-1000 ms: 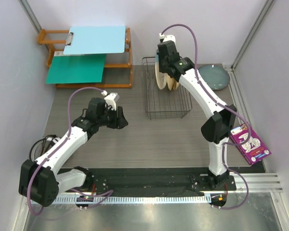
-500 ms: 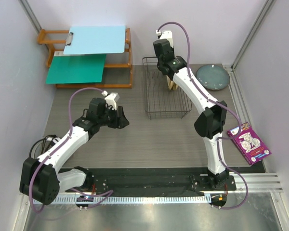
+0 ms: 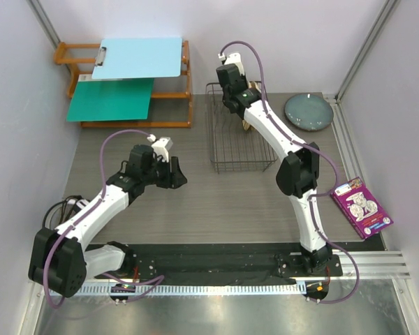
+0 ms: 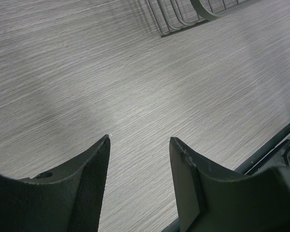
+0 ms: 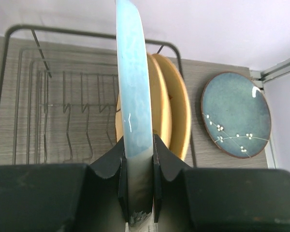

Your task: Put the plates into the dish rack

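**Blue-banded plate held on edge at the rack**

The right gripper (image 5: 137,162) pinches the blue-banded plate (image 5: 134,87) by its rim and holds it upright over the rack (image 5: 87,33). Two tan plates (image 5: 179,111) stand just beside it in the rack. The teal plate (image 5: 236,113) lies flat on the table (image 3: 195,202), right of the rack. The left gripper (image 4: 139,145) hovers over bare table, fingers parted and empty.

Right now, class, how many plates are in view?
4: a blue-rimmed plate gripped edge-on by the right end effector; two orange plates upright in the dish rack; a teal plate flat on the table.
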You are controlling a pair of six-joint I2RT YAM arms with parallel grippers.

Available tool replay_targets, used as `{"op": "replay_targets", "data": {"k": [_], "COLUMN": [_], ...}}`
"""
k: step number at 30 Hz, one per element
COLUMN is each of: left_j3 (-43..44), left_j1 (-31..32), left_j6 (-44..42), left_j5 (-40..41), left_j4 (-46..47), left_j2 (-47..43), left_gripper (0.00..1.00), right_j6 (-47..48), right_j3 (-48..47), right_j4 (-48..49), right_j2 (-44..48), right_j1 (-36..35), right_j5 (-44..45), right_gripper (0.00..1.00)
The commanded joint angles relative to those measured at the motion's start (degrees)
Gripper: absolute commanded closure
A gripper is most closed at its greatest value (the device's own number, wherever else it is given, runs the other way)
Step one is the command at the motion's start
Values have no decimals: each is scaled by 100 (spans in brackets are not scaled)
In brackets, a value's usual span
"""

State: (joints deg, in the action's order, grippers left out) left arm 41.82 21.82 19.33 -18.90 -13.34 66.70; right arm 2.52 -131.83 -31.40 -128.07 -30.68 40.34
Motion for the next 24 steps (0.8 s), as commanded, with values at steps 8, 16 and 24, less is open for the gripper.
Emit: {"op": "replay_targets", "data": {"k": [8,16,24], "left_j3": [-69,19,63], "left_j1": [-64,-91,-99], "left_j6": [44,53,71], "left_j5": [-18,-44,-79], "left_j4": [324,262,253], "left_j2": [-69,36,150], "left_gripper": [46,45,45], "right_j6": [-24,-226,-200], "right_j3": [-194,-273,-124], "right_j4": [697,494,459], "right_j2": [-95,-508,-280], "right_j1": [-44,123,194], "right_j5": [220,238,115], "right_gripper": [99,71,52]}}
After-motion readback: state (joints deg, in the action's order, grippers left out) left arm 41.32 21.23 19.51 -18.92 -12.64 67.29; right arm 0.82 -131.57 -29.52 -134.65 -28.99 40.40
